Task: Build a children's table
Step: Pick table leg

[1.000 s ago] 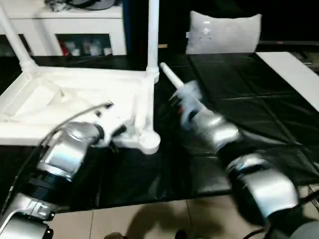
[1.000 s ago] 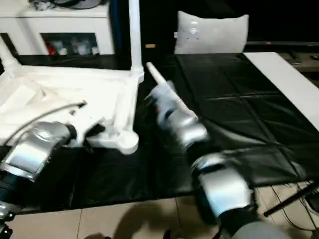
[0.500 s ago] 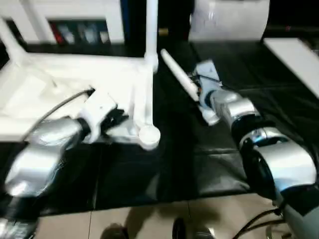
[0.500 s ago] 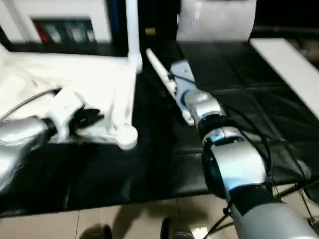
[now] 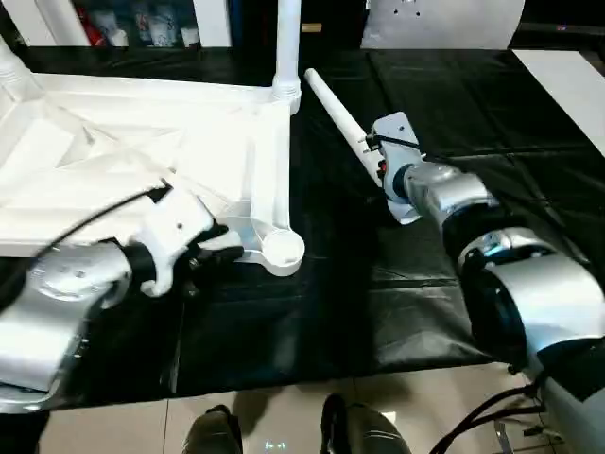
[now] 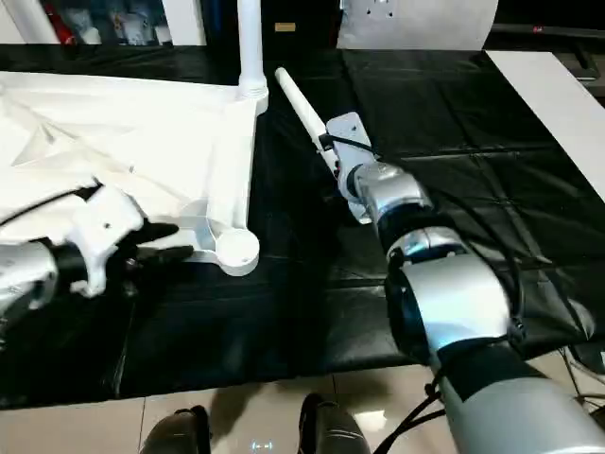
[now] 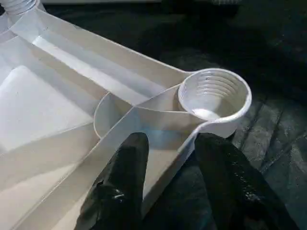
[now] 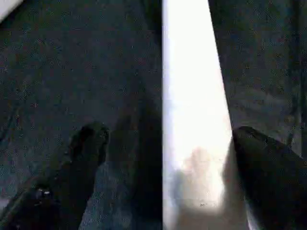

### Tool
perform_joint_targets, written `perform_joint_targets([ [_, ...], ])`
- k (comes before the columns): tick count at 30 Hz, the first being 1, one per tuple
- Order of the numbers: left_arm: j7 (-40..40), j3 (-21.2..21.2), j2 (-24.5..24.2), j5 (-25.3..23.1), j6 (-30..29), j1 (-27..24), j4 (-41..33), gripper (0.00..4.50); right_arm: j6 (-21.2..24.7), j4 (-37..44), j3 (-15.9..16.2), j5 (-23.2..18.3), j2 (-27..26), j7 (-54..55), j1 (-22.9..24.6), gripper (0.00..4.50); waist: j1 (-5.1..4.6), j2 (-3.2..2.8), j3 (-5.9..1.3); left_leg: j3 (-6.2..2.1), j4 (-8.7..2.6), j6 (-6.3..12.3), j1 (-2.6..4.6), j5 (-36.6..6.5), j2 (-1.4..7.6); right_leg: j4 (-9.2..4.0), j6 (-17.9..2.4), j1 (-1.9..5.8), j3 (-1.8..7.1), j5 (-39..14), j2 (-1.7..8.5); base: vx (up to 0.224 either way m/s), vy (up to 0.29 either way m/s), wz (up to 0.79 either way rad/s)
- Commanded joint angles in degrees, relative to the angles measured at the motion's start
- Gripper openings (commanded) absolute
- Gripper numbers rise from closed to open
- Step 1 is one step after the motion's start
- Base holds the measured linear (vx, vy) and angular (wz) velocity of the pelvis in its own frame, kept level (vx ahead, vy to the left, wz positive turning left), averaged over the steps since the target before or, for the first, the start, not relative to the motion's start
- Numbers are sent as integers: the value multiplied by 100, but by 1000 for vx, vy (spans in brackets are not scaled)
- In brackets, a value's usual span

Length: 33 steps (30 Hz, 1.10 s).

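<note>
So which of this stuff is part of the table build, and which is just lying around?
Job:
- tabletop, upside down
- standing leg in its far corner
- loose leg lying between the right gripper fingers
- empty socket by the left gripper

Lying about:
- grey panel
- white board
- shelf clutter

The children's table top lies upside down on the black table, white ribs facing up. Its near corner socket is open and threaded inside (no leg in it). One leg stands upright in the far corner socket. A loose leg lies flat just beside that edge.
</note>
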<state>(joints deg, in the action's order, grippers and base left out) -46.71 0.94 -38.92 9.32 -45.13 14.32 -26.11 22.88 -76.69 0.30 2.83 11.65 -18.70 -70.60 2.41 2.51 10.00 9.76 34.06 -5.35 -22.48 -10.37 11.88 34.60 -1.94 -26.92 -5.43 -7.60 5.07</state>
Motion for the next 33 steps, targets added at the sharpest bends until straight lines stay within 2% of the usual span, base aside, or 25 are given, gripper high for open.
perform_joint_targets([
  [1, -128, 64, -84, 123, -55, 42, -164, 201, 404, -183, -118, -26, 93, -97, 14, 400, 21, -133, -378, 9, -428, 104, 92, -1107, 73, -272, -1450, 460, 321, -1250, 267, 0, 0, 0],
  [2, -166, 85, -101, 164, -81, 41, -198, 201, 481, -188, -125, -11, 118, -144, 5, 387, 25, -140, -412, 9, -419, 78, 95, -1097, 72, -261, -1461, 474, 323, -1235, 267, 0, 0, 0],
  [6, -374, 175, -203, 366, -199, 11, -346, 201, 679, -176, -195, -37, 220, -290, 8, 358, 58, -185, -445, 17, -406, 4, 98, -1180, 74, -263, -1532, 479, 323, -1212, 275, 0, 0, 0],
  [7, -450, 209, -240, 441, -241, -10, -383, 201, 724, -169, -173, -23, 263, -326, 36, 350, 76, -230, -465, 10, -396, -14, 102, -1203, 71, -247, -1550, 489, 321, -1212, 277, 0, 0, 0],
  [8, -483, 227, -257, 468, -257, -20, -398, 201, 741, -167, -151, -6, 282, -346, 50, 340, 86, -203, -463, 19, -396, -15, 100, -1239, 70, -249, -1563, 485, 320, -1212, 266, 0, 0, 0],
  [10, -633, 355, -359, 525, -258, -46, -398, 201, 862, -146, -38, 76, 333, -548, 134, 324, 111, -251, -482, 20, -389, -25, 102, -1278, 70, -245, -1598, 487, 315, -1196, 259, 0, 0, 0],
  [11, -649, 372, -372, 527, -254, -45, -392, 201, 881, -142, -37, 75, 336, -576, 144, 324, 124, -237, -479, 18, -392, -24, 96, -1335, 72, -255, -1586, 493, 311, -1268, 254, 0, 0, 0],
  [12, -673, 430, -394, 547, -235, -2, -354, 201, 952, -121, -52, 81, 348, -651, 182, 296, 145, -316, -509, 1, -384, -57, 103, -1376, 75, -234, -1592, 506, 306, -1303, 264, 0, 0, 0],
  [13, -673, 442, -389, 548, -231, 16, -336, 201, 958, -118, -54, 87, 350, -655, 190, 296, 135, -292, -497, 13, -390, -63, 111, -1418, 80, -268, -1586, 490, 305, -1324, 256, 0, 0, 0],
  [14, -674, 447, -387, 548, -230, 23, -329, 201, 961, -117, -55, 89, 351, -657, 193, 289, 140, -306, -501, 2, -388, -82, 106, -1441, 82, -254, -1599, 497, 302, -1327, 259, 0, 0, 0],
  [15, -668, 492, -360, 555, -204, 160, -215, 201, 988, -106, -61, 114, 367, -677, 225, 275, 154, -321, -537, 0, -374, -109, 112, -1491, 68, -253, -1613, 516, 297, -1353, 258, 0, 0, 0],
  [21, -707, 580, -373, 604, -157, 334, -65, 201, 1027, -89, -56, 134, 432, -716, 227, 231, 169, -338, -580, -9, -355, -98, 98, -1528, 59, -281, -1491, 531, 291, -1706, 265, 0, 0, 0],
  [24, -711, 615, -318, 631, -130, 382, -24, 201, 1029, -77, -51, 156, 477, -740, 229, 202, 176, -339, -606, -5, -341, -89, 98, -1436, 57, -281, -1465, 529, 288, -1698, 261, 0, 0, 0],
  [25, -705, 629, -306, 621, -118, 396, -5, 201, 1024, -77, -53, 157, 485, -741, 230, 202, 174, -329, -630, -4, -334, -83, 94, -1368, 59, -272, -1474, 537, 285, -1646, 260, 0, 0, 0],
  [28, -636, 655, -277, 600, -67, 432, 72, 201, 1012, -66, -108, 147, 504, -702, 241, 192, 179, -339, -642, -6, -325, -81, 91, -1346, 60, -265, -1470, 533, 280, -1641, 255, 0, 0, 0],
  [33, -414, 670, -134, 484, 51, 462, 307, 201, 1021, -42, -298, 36, 548, -577, 296, 186, 186, -369, -653, -12, -323, -123, 119, -1504, 60, -284, -1409, 535, 269, -1806, 255, 0, 0, 0],
])
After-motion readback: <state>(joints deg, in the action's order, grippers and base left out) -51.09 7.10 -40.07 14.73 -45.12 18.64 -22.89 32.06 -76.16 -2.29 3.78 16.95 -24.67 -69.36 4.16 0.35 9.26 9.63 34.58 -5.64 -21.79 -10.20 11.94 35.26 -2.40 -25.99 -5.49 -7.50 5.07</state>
